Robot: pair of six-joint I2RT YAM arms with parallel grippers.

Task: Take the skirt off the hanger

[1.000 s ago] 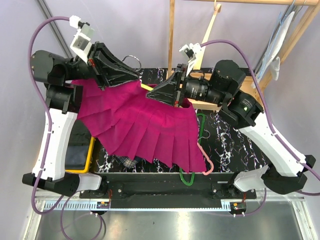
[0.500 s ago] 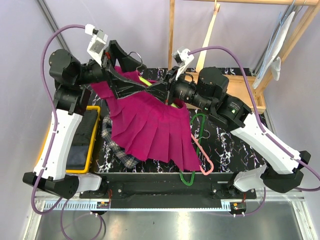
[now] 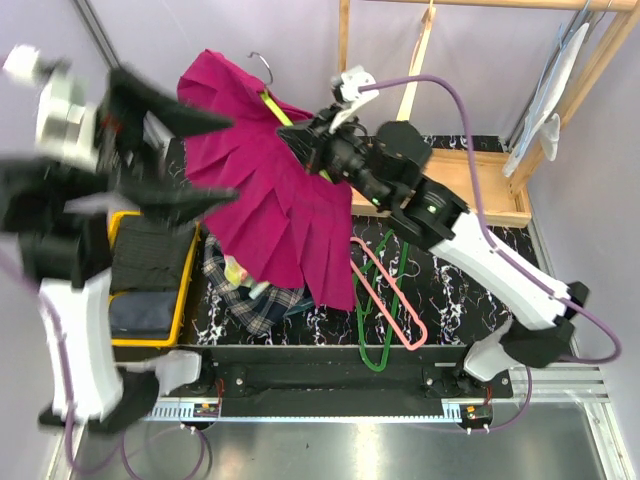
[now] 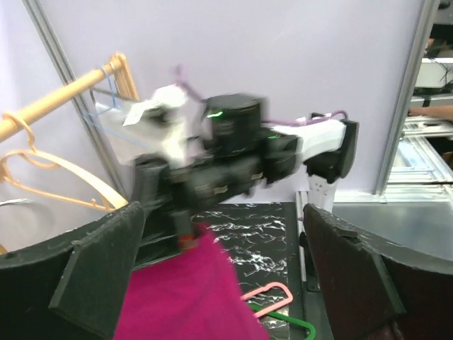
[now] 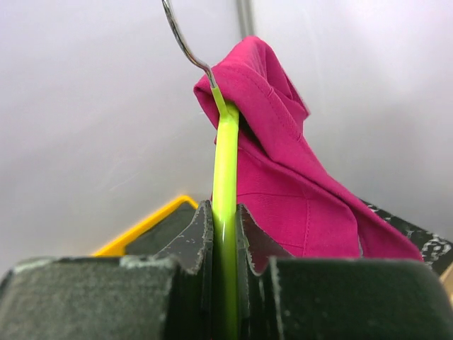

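The plaid skirt lies crumpled on the marble table, partly under the hem of a hanging magenta garment. The dark green hanger lies flat on the table to its right, bare; its end also shows in the left wrist view. My right gripper is shut on a lime hanger that carries the magenta garment, held high over the table's back. My left gripper is open and blurred at the left, its jaws wide apart and empty.
A pink hanger lies across the green one. A yellow bin with dark contents sits at the left. A wooden rack and a wooden tray stand at the back, with pale hangers at the right.
My left gripper let go of the magenta garment, opened wide and swung up and left. The right arm moved the lime hanger with the garment toward the back, uncovering the plaid skirt.
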